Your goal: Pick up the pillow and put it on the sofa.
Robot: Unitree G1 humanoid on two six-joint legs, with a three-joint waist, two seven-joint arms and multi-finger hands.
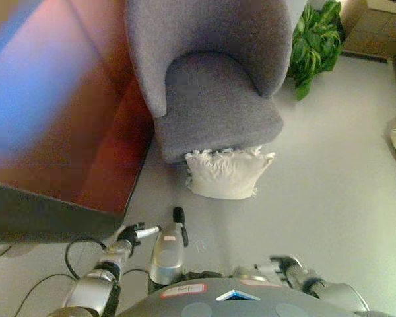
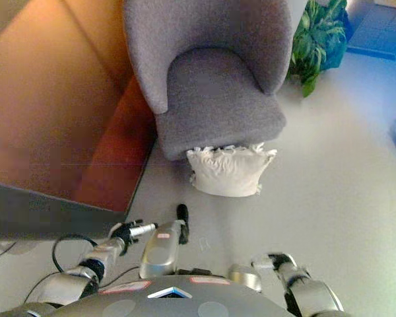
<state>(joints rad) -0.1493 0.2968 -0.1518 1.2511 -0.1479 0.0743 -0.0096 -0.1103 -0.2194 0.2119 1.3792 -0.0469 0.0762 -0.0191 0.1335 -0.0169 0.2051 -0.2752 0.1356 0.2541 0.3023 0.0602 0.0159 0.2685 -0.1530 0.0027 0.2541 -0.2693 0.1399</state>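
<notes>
While the white pillow (image 1: 227,173) leans on the floor against the grey sofa's (image 1: 211,99) front edge, well ahead of both hands, the left hand (image 1: 133,234) and right hand (image 2: 275,261) hang low, the left's fingers fully spread, the right's finger positions unreadable, apparently before any reach.

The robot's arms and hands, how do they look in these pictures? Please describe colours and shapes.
Both arms are silver-grey metal with rounded, tube-like segments and dark joints. The left hand is dark, with a pale, whitish tip on a finger. The right hand shows only partly at the bottom edge: dark, with light covers. Neither hand is near the white pillow.
</notes>
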